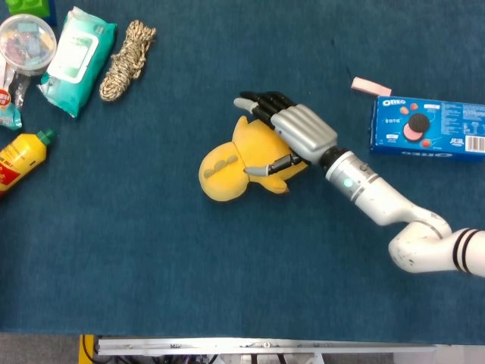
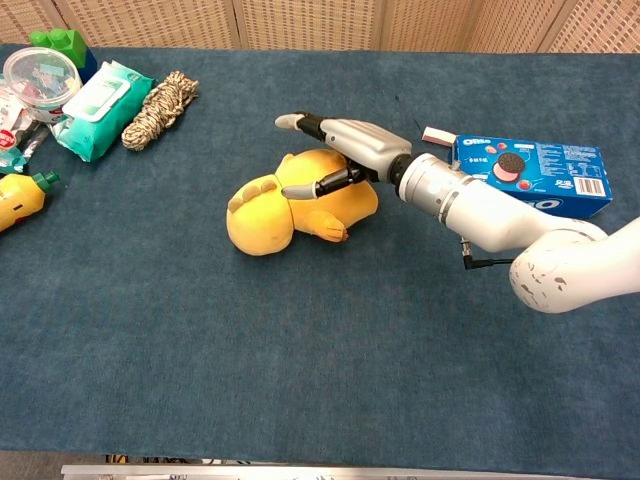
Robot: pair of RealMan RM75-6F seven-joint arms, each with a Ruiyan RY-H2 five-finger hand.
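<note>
Blue-carpeted table [image 1: 151,258] with yellow plush toy [image 1: 235,163], Oreo box [image 1: 428,126], rope bundle [image 1: 127,49], wipes pack [image 1: 76,49].

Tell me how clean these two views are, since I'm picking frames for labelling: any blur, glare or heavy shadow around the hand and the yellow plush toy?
Head view: sharp and evenly lit, the right hand and yellow plush toy crisp, no glare. Chest view: equally sharp, with only a soft shadow under the toy and the forearm; the cookie box print reads clearly.

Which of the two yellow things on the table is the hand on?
The yellow plush toy in the middle; the right hand lies over it with fingers spread. The other yellow thing, a yellow bottle, lies far off at the left edge.
</note>
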